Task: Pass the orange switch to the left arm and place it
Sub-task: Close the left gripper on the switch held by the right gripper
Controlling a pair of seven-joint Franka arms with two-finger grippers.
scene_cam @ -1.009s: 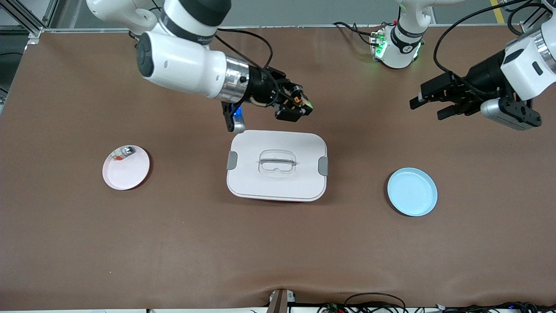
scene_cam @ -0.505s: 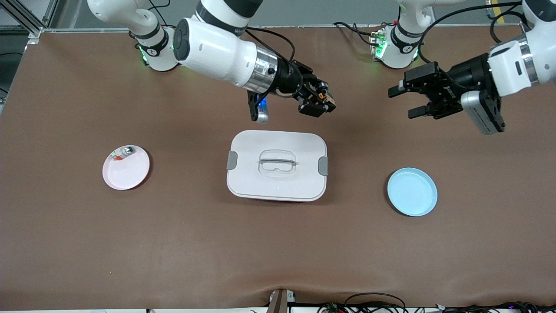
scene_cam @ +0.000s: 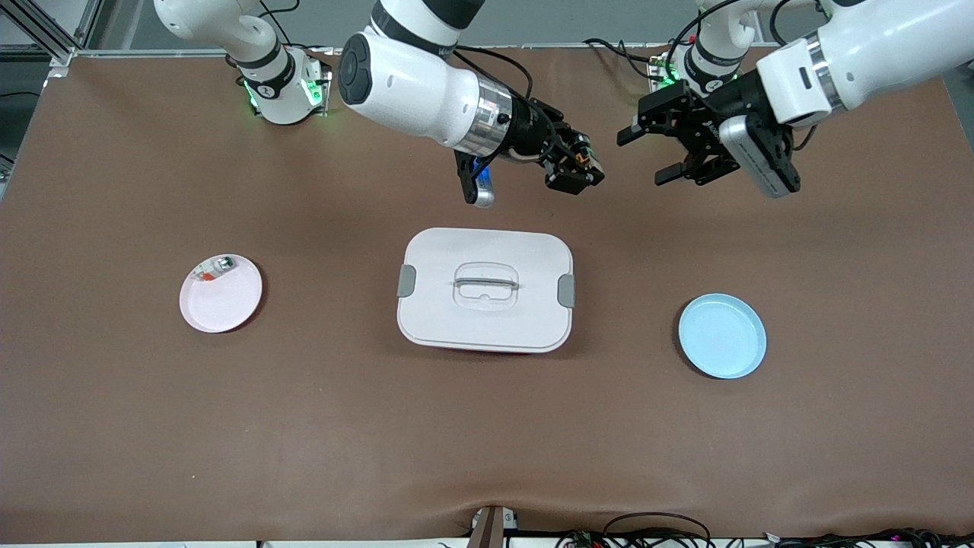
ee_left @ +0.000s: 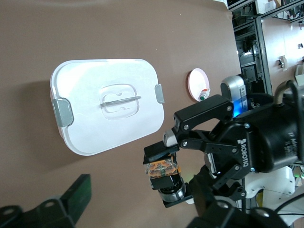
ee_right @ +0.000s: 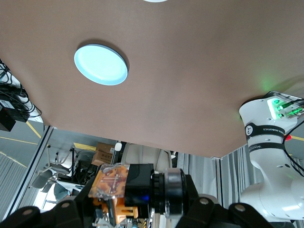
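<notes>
The orange switch, a small black block with an orange part, is held in the air by my right gripper, which is shut on it. They hang over bare table between the box and the arms' bases. My left gripper is open and level with the switch, a short gap from it toward the left arm's end. The left wrist view shows the switch in the right gripper's jaws ahead of one of my own fingers, with the white box below. In the right wrist view the switch fills the jaws.
A pink plate with a small greenish-silver piece lies toward the right arm's end. A blue plate lies toward the left arm's end. The arm bases glow green along the table's edge.
The right gripper carried the switch from above the box's edge toward the left arm's end. The left gripper swung in toward it, and the gap between them shrank.
</notes>
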